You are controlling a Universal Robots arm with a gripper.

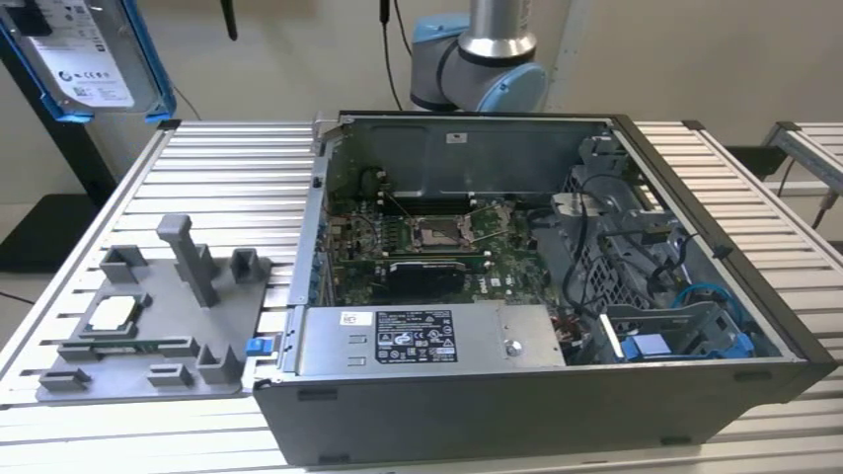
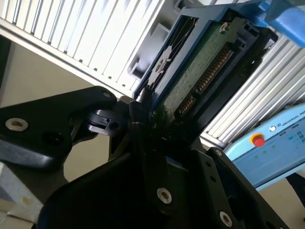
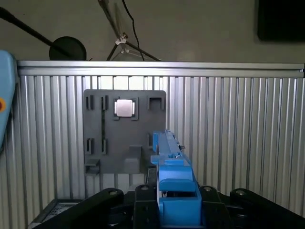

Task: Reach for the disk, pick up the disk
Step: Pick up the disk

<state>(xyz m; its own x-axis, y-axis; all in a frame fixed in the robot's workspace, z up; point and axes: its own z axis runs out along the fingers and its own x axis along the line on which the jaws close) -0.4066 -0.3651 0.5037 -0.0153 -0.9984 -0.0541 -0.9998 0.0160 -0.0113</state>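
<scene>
The disk [image 2: 200, 67] sits clamped edge-on between the black fingers [image 2: 136, 117] of the gripper [image 2: 157, 129], which is closed on it. In the exterior view the disk [image 1: 90, 54] hangs in the air above the far corner of the table [image 1: 224, 158] on the exterior view's left, well apart from the open computer case [image 1: 527, 415]. The second wrist view shows its green circuit board [image 2: 190, 81] and blue plastic rail [image 2: 286, 16]. The ribbed aluminium table carries a flat gray tray [image 1: 145, 326] with moulded slots, one holding a small square silver chip [image 1: 113, 313]. The dark metal case contains a motherboard [image 1: 421, 237] and a silver box [image 1: 421, 341] with a label.
</scene>
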